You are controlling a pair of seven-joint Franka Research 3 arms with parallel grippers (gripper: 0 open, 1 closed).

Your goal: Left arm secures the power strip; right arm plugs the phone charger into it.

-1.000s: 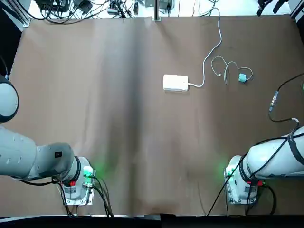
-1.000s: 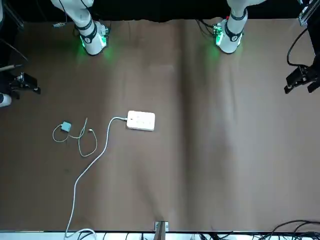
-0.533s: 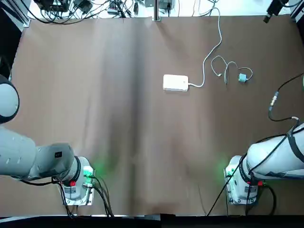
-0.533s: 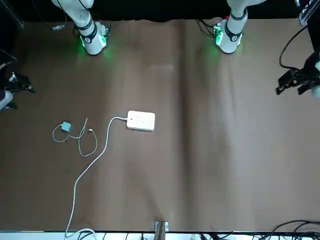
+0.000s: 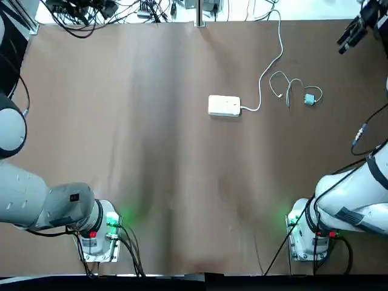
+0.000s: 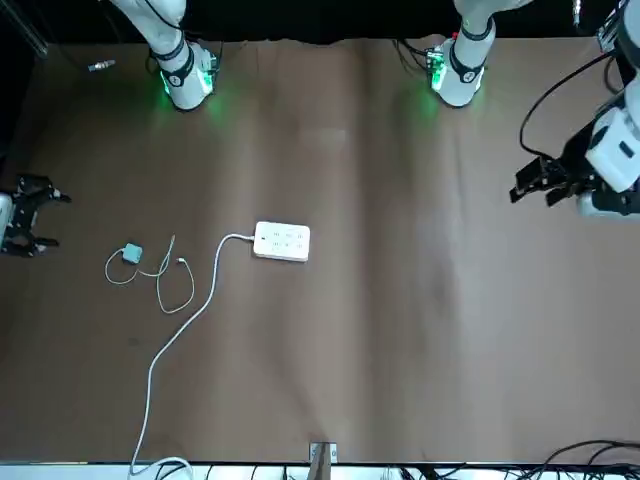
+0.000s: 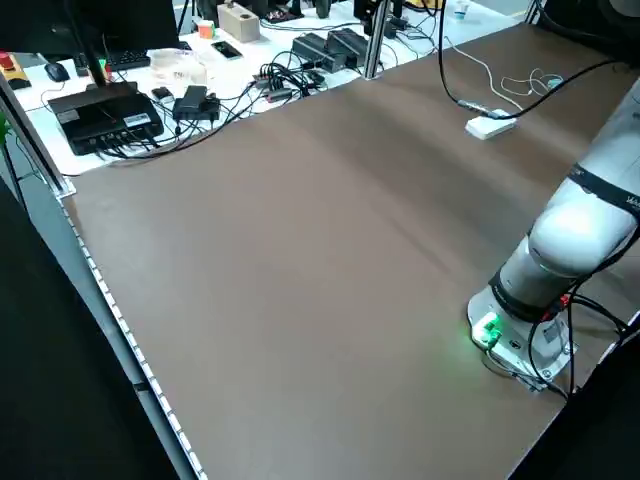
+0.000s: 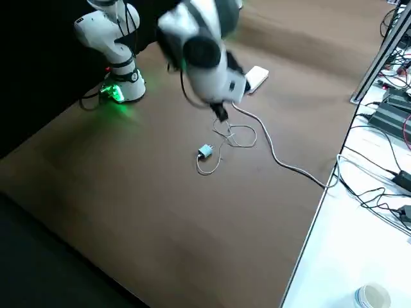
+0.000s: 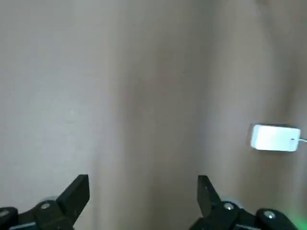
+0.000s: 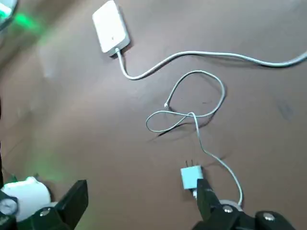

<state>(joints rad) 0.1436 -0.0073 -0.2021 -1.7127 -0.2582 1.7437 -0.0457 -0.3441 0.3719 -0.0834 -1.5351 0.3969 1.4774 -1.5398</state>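
**Two open grippers above an untouched power strip and charger**

In the top view, the power strip [image 5: 224, 105] is seen lying flat right of the upper centre, with the phone charger [image 5: 309, 99] lying apart from it, farther right. Between them the strip's thick white cord [image 5: 260, 85] is run to the upper table edge; the charger's thin cable [image 5: 289, 88] is looped beside the charger. The right gripper [image 5: 353, 34] is held at the upper right corner, its fingers spread wide with nothing between them. The left gripper [image 6: 540, 182] is shown at the right of the front view, likewise spread wide and empty. One finger of the right gripper is seen overlapping the thin cable in the right wrist view; contact cannot be determined. Beyond the table's [image 5: 157, 151] upper edge, a metal post [image 5: 199, 13] and tangled black cables [image 5: 85, 21] are shown. A white cup [image 8: 372, 296] is placed at the right side view's lower right.
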